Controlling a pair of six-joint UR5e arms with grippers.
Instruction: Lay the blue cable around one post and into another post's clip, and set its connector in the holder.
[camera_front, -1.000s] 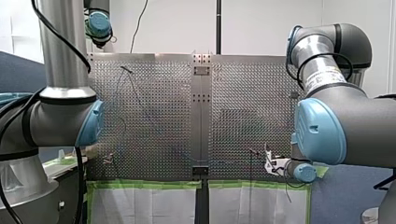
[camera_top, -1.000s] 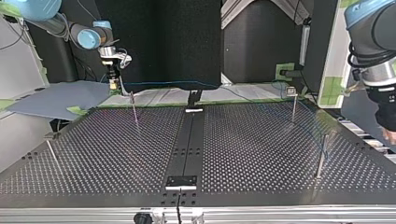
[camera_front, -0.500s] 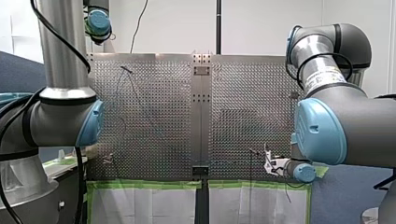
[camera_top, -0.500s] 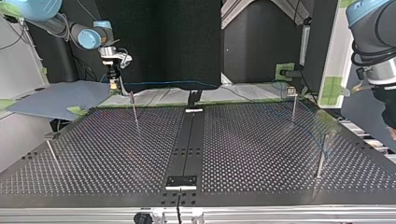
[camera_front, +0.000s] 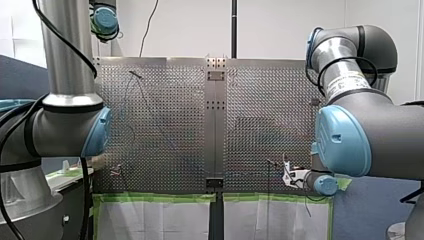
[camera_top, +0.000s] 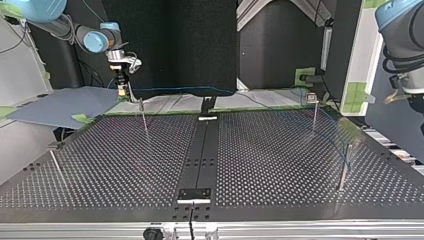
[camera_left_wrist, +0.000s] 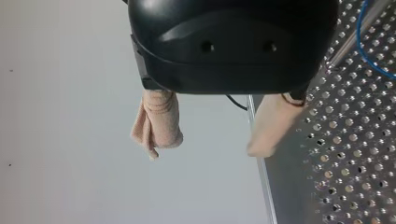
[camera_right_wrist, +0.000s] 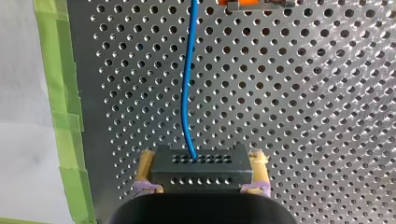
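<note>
My right end effector (camera_right_wrist: 202, 161) grips connector (camera_right_wrist: 198, 171) over table (camera_right_wrist: 303, 93)

connector (camera_right_wrist: 198, 169) in right tool (camera_right_wrist: 201, 157) | cable (camera_right_wrist: 187, 84) ahead of it, over table (camera_right_wrist: 303, 116) | left tool (camera_left_wrist: 212, 135) at table edge

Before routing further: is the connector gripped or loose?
Gripped: right wrist view shows my right gripper shut on the black connector, pads against both sides.

my left gripper (camera_left_wrist: 205, 151): beige pads stand wide apart | my right gripper (camera_right_wrist: 201, 156): points down, fingers closed on both sides of connector (camera_right_wrist: 198, 170)
</note>
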